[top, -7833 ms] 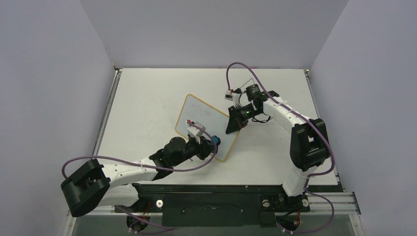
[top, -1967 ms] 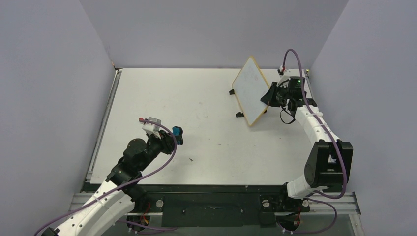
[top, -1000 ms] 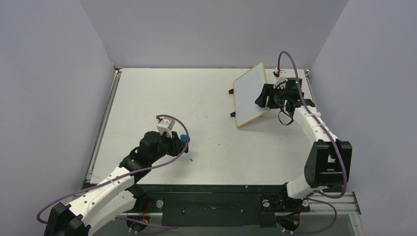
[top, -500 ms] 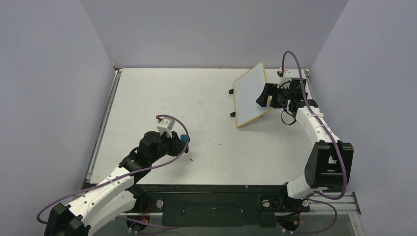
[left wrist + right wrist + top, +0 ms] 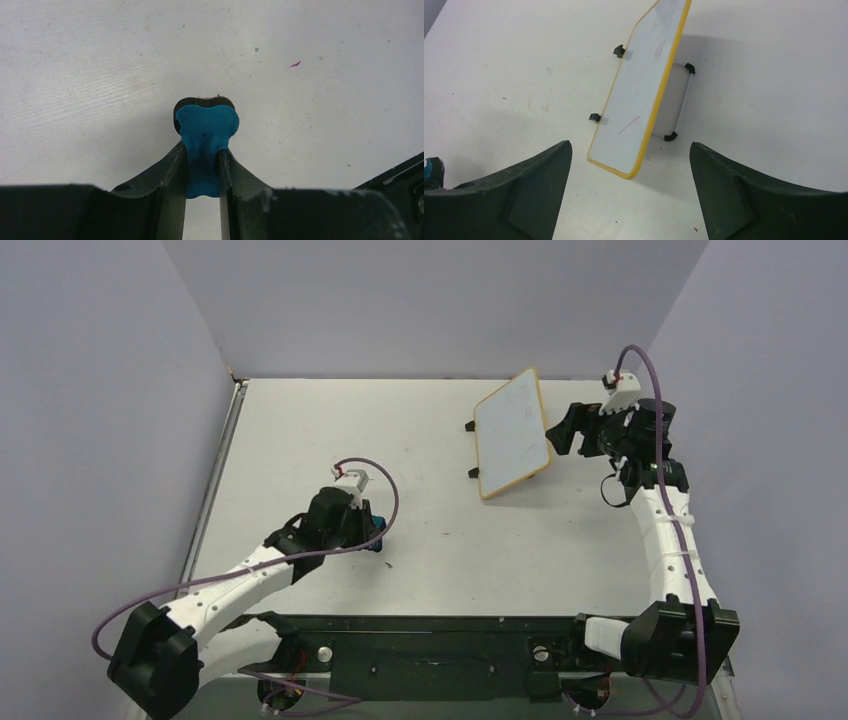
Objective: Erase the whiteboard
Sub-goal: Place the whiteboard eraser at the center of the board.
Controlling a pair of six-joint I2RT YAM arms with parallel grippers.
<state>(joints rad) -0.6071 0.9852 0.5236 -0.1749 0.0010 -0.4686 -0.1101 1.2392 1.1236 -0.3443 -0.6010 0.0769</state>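
Right claw (image 5: pixel 563 432) has spread and withdrawn; whiteboard (image 5: pixel 512 435) stands free at far-right counter (image 5: pixel 380 430) corner, faint red remaining. Left claw (image 5: pixel 202 156) pinches eraser (image 5: pixel 206 125).

Whiteboard (image 5: pixel 512 435) far right on table (image 5: pixel 400 440) (eraser (image 5: pixel 205 130) near-left)

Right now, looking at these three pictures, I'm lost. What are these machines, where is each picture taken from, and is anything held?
These are two robot arms fixed at the near edge of a white table. The wide picture comes from a camera above and behind them; the other two come from a small camera on each wrist. The left fingers pinch a small blue eraser. The right fingers are spread wide and hold nothing. Ahead of them the whiteboard stands tilted on its black feet at the table's far right, with faint red marks on it.
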